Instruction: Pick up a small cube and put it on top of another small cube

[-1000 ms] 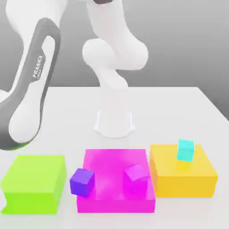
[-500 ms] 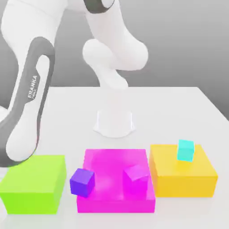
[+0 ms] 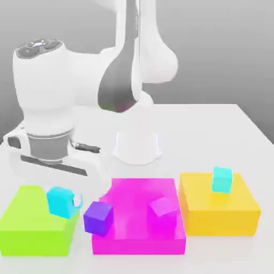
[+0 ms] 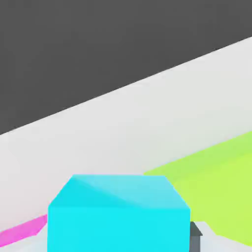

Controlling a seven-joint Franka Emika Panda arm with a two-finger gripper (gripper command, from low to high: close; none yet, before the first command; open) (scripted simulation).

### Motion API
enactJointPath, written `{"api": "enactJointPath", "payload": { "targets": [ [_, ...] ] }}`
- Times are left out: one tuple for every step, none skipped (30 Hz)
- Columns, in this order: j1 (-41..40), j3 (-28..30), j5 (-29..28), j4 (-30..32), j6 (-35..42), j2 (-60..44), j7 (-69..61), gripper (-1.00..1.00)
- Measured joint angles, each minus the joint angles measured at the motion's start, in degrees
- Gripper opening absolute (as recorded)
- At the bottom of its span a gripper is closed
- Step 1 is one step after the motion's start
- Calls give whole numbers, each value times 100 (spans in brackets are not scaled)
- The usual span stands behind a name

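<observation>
The arm's hand hangs low at the exterior view's left, above the green block (image 3: 32, 227), and the gripper (image 3: 67, 202) has its jaws closed on a blue cube (image 3: 60, 202). That cube sits tilted just over the green block's top, near the edge that faces the pink block (image 3: 140, 235); whether it touches the green surface cannot be told. In the hand view the same blue cube (image 4: 118, 214) fills the foreground, with the green block (image 4: 216, 167) behind it, a strip of the pink block (image 4: 22, 234) at one side and the white worktop (image 4: 147, 118) beyond.

On the worktop (image 3: 214, 134) three flat blocks lie in a row: green, pink and, at the exterior view's right, yellow (image 3: 219, 211). A purple cube (image 3: 98, 218) rests on top of the pink block's edge, jutting a little over the gap between it and the green one. A pink cube (image 3: 162, 207) lies tilted on top of the pink block. A teal cube (image 3: 222, 179) stands on the yellow block, towards its far edge. The arm's white base (image 3: 136, 144) stands behind the pink block.
</observation>
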State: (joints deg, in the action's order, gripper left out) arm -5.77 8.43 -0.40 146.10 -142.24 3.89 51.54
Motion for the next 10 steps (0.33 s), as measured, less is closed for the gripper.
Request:
{"api": "enactJointPath", "payload": {
  "targets": [
    [25,-47,-49,196,10,209,115,-100],
    [37,-98,-81,369,-13,359,206,-100],
    [51,-118,-83,471,-142,332,241,-100],
    [63,-125,-66,536,-325,214,245,-100],
    [75,-128,-38,583,-534,51,233,-100],
    [93,-124,-1,621,-757,-135,211,-100],
    [116,-113,38,653,-982,-329,185,100],
    [130,-112,39,653,-982,-329,185,100],
    [141,-112,39,653,-982,-329,185,100],
    [150,-112,39,653,-982,-329,185,100]
  ]
}}
